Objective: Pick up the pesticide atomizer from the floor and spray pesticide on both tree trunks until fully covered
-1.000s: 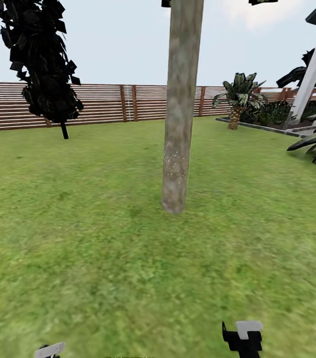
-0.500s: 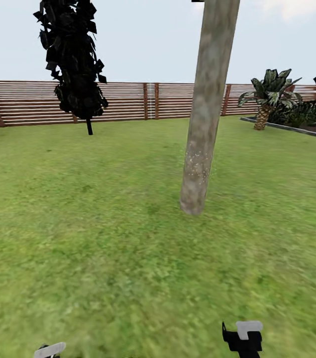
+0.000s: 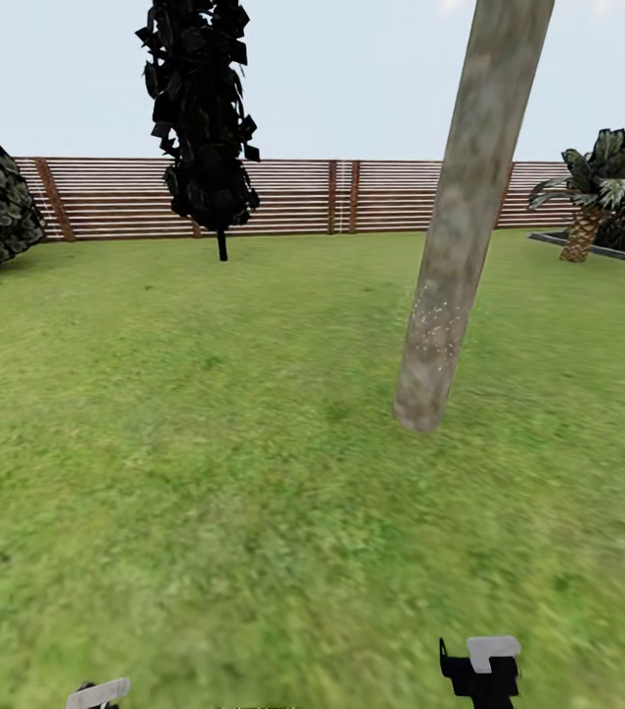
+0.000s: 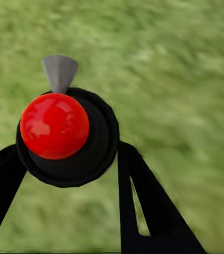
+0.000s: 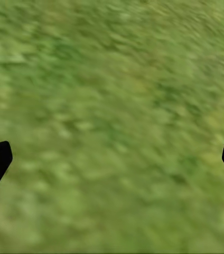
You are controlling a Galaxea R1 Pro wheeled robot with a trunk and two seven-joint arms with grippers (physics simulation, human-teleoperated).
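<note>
Two hands hang low over the lawn [image 3: 204, 512]; the left hand [image 4: 72, 174] grips the sprayer [image 4: 64, 132], apparently by its black body under the red cap; the right hand [image 5: 112, 159] is spread wide, empty; ahead stands a tree trunk [image 3: 460, 246], then the fence [image 3: 351, 197].

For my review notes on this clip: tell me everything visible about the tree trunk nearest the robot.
The tree trunk is a thick, branchless pole with beige-grey bark blotched brownish. In the head view it leans toward the upper right, probably from the camera's angle, and runs out of the top of the picture, so no crown shows. Its base meets the lawn right of centre. A patch of fine pale specks sits on its lower part; the rest looks bare. Nothing touches it but the grass.
</note>
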